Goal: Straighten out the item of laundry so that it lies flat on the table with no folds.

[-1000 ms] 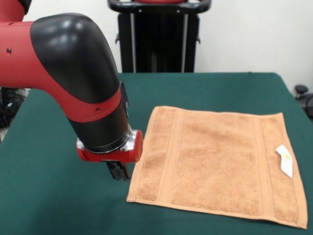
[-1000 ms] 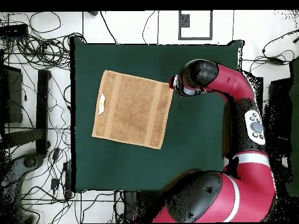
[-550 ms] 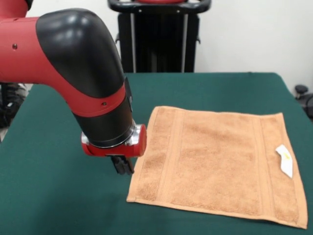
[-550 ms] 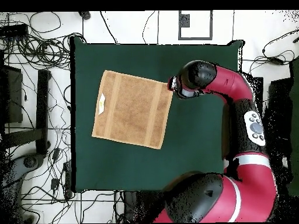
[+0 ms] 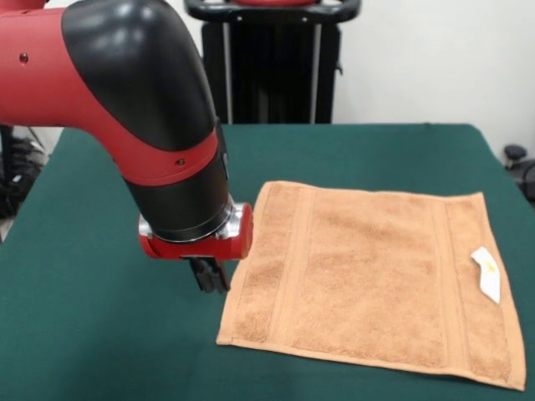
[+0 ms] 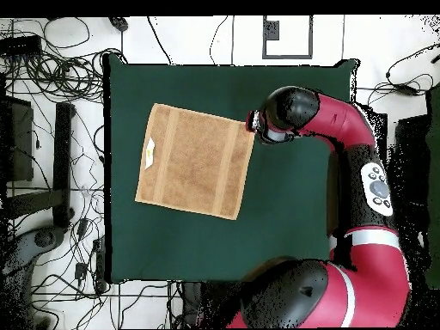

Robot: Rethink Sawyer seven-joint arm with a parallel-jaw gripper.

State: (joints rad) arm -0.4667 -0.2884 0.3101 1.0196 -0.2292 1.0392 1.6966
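Observation:
The item of laundry (image 5: pixel 376 271) is an orange-tan towel lying spread flat on the green table (image 5: pixel 84 334), with a small white label (image 5: pixel 486 272) near its right edge. In the overhead view the towel (image 6: pixel 196 161) sits in the table's (image 6: pixel 292 215) left half. My gripper (image 5: pixel 209 278) hangs just left of the towel's left edge, close above the table surface, mostly hidden under the red and black wrist. In the overhead view the gripper (image 6: pixel 254 123) is at the towel's upper right corner.
A black stand (image 5: pixel 272 58) rises behind the table's far edge. Cables (image 6: pixel 51 77) lie on the floor beside the table. The arm's large links (image 6: pixel 369 180) hang over the table's right side in the overhead view.
The arm has shifted slightly toward the towel's edge and risen a little. The towel has not moved.

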